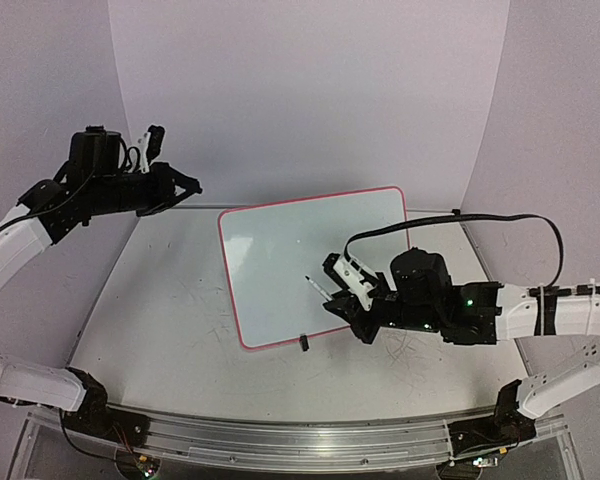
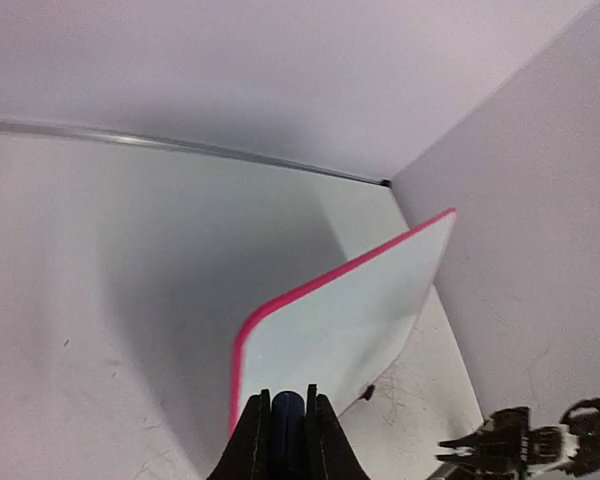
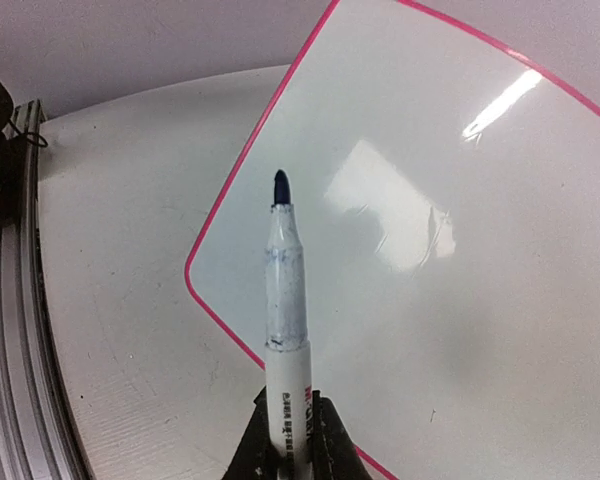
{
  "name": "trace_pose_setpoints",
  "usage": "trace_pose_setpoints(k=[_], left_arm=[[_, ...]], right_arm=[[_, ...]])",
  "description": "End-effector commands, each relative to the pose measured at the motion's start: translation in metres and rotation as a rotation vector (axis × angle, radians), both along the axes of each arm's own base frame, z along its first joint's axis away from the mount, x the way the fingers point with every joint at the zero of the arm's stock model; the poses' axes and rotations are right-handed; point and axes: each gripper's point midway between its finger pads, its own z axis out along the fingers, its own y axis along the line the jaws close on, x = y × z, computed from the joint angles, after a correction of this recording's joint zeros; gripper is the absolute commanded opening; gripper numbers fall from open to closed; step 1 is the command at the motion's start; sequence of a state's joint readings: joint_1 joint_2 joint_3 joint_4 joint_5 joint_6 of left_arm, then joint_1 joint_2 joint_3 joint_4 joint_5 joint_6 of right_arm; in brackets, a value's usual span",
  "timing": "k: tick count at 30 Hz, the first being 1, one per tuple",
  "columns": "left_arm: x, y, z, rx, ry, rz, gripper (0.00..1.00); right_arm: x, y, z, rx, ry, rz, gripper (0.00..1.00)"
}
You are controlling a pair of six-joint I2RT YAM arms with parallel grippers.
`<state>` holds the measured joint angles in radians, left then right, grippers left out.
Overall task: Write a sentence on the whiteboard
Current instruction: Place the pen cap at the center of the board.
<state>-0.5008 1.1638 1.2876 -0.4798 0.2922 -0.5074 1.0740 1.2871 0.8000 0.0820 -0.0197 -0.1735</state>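
The whiteboard lies flat mid-table, pink-rimmed, with no writing showing; it also shows in the left wrist view and the right wrist view. My right gripper is shut on a white marker, uncapped, its dark tip over the board's middle. In the right wrist view the marker sticks up from the gripper. My left gripper hovers high beyond the board's far left corner, shut on a dark blue cap.
A black clip foot sits at the board's near edge. A black cable loops over the board's right side. An aluminium rail runs along the near table edge. White walls enclose the back and sides.
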Motion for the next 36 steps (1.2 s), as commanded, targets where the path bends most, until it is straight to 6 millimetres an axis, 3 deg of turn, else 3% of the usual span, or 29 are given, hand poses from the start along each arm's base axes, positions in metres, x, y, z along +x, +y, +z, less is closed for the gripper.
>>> trace_pose_setpoints(k=[1, 4, 7, 15, 19, 24, 36], left_arm=[[0.003, 0.076, -0.094, 0.161, 0.204, 0.429, 0.00], [-0.006, 0.091, -0.136, 0.180, 0.292, 0.514, 0.00], [-0.010, 0.087, -0.175, 0.187, 0.370, 0.510, 0.00], [0.000, 0.062, -0.247, 0.356, 0.519, 0.350, 0.00], [0.008, 0.073, -0.275, 0.485, 0.536, 0.376, 0.00], [0.008, 0.086, -0.300, 0.625, 0.575, 0.383, 0.01], [0.002, 0.092, -0.328, 0.703, 0.625, 0.374, 0.08]], right_arm=[[0.002, -0.001, 0.034, 0.132, -0.017, -0.039, 0.00], [0.003, 0.000, 0.038, 0.146, -0.017, -0.043, 0.00], [0.002, 0.005, 0.040, 0.151, -0.013, -0.025, 0.00], [-0.002, 0.013, 0.043, 0.174, 0.021, 0.005, 0.00], [-0.005, 0.013, 0.038, 0.177, 0.043, 0.009, 0.00], [-0.006, 0.012, 0.032, 0.171, 0.055, 0.008, 0.00], [-0.006, 0.018, 0.026, 0.166, 0.072, 0.022, 0.00]])
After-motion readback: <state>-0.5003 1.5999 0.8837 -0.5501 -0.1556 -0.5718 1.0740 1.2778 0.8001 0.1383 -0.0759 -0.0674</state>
